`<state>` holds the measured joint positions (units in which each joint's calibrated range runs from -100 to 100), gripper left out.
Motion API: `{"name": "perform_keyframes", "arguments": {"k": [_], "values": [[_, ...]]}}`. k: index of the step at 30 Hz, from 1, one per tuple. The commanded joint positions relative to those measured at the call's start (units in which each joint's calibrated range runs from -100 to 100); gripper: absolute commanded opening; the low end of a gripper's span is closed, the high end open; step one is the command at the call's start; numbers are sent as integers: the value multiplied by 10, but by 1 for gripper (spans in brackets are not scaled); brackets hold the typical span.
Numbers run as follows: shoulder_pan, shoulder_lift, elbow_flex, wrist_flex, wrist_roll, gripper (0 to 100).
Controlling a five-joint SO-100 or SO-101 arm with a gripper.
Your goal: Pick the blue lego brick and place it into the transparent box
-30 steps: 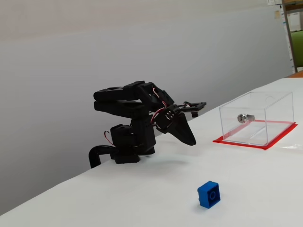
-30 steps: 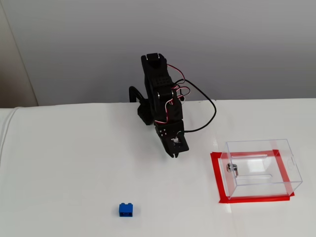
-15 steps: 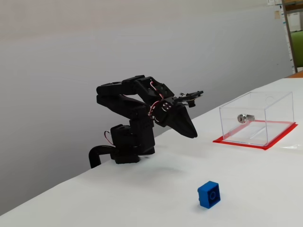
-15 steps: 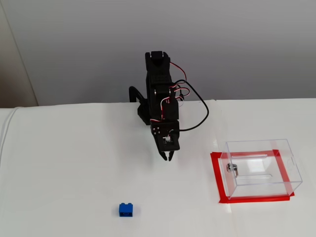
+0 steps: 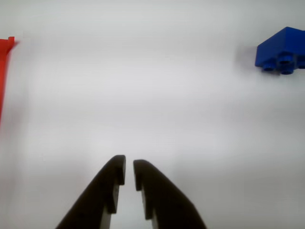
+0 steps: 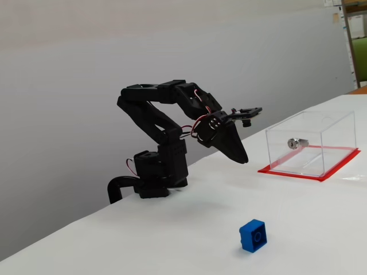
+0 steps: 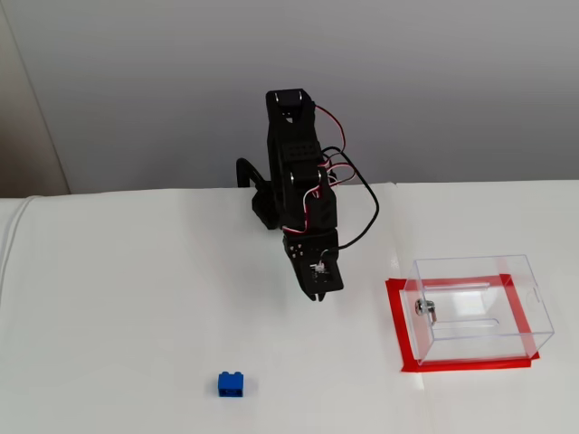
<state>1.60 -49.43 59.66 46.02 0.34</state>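
The blue lego brick [image 5: 281,52] lies on the white table, at the upper right edge of the wrist view. In both fixed views it sits alone near the front [image 6: 253,235] [image 7: 232,384]. My black gripper [image 5: 129,168] hangs above the table, away from the brick, its jaws nearly touching and empty. It also shows in both fixed views [image 6: 243,159] [image 7: 315,294]. The transparent box [image 6: 338,137] [image 7: 479,339] stands on a red base border, with a silver lock cylinder [image 6: 296,143] on one wall. Only a strip of the red border [image 5: 5,67] shows in the wrist view.
The arm's base [image 6: 157,177] is clamped at the table's back edge by a grey wall. White table surface [image 7: 118,307] lies between the brick, the gripper and the box.
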Motion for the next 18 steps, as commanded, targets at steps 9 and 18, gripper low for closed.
{"name": "perform_keyframes", "arguments": {"k": [9, 18], "values": [[303, -16, -36, 28, -2, 2], [456, -14, -39, 20, -2, 2]]}}
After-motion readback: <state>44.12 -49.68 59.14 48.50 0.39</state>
